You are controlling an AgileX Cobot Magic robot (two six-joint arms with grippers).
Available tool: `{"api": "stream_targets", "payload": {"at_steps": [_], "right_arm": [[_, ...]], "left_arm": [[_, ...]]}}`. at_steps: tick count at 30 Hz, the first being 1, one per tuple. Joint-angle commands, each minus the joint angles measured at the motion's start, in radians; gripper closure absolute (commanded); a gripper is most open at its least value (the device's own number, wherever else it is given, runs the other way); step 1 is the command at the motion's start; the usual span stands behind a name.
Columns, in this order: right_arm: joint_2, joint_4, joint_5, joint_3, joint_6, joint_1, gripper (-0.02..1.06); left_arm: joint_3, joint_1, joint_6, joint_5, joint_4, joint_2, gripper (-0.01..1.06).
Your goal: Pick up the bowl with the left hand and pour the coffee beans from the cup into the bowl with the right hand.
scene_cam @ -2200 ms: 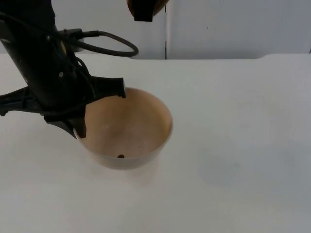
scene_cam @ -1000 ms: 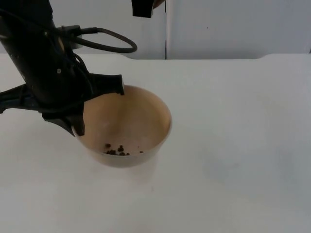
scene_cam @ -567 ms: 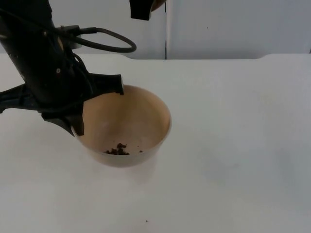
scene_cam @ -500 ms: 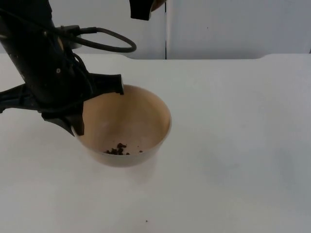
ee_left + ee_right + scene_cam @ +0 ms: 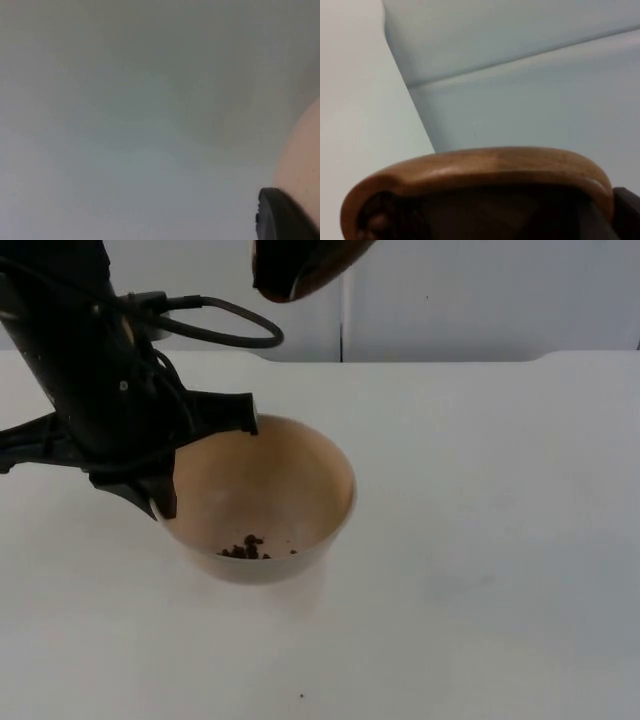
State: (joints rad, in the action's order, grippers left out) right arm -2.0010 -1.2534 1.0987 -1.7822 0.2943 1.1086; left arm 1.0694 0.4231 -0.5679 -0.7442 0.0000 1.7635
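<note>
Currently left tool (image 5: 205, 465) clamps the tan round bowl (image 5: 262, 502) rim; right tool's grip unclear, brown wooden cup (image 5: 300, 262) above. Misaligned pour risks beans hitting desk (image 5: 480, 540).

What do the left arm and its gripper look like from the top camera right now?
The left arm is black and bulky, ending in the left gripper with two flat black fingers that are closed on the bowl rim. A black fingertip with a rounded edge appears in the left wrist view.

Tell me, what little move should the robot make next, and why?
Probably tip the cup further above the bowl. Few coffee beans lie in the bowl, held at its rim by the left gripper, and the right wrist view shows beans still inside the cup.
</note>
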Motion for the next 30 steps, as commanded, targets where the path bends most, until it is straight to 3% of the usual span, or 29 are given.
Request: {"api": "stream_targets", "payload": {"at_steps": [1,12,15,17,21,22,26,27,30], "right_arm": [[0.040,0.030,-0.041,-0.014,0.013,-0.008,1.05],[0.053,0.132,-0.050,-0.015,-0.017,-0.052,1.05],[0.062,0.226,-0.061,-0.017,-0.045,-0.084,1.05],[0.064,0.242,-0.065,-0.017,-0.045,-0.090,1.05],[0.099,0.400,-0.094,-0.018,-0.093,-0.158,1.05],[0.099,0.400,-0.094,-0.018,-0.093,-0.158,1.05],[0.134,0.579,-0.115,-0.018,-0.164,-0.234,1.05],[0.134,0.579,-0.115,-0.018,-0.164,-0.234,1.05],[0.145,0.767,-0.118,-0.026,-0.259,-0.305,1.05]], "left_arm": [[0.012,0.006,-0.005,0.007,-0.007,-0.001,1.05],[0.012,0.006,-0.003,0.009,-0.007,-0.001,1.05],[0.012,0.006,-0.003,0.009,-0.007,-0.001,1.05],[0.012,0.006,-0.003,0.009,-0.007,-0.001,1.05],[0.012,0.006,-0.004,0.016,-0.007,-0.001,1.05],[0.012,0.006,-0.004,0.016,-0.007,-0.001,1.05],[0.012,0.006,-0.004,0.015,-0.013,-0.001,1.05],[0.012,0.006,-0.004,0.015,-0.013,-0.001,1.05],[0.012,0.006,-0.004,0.009,-0.018,-0.001,1.05]]}}
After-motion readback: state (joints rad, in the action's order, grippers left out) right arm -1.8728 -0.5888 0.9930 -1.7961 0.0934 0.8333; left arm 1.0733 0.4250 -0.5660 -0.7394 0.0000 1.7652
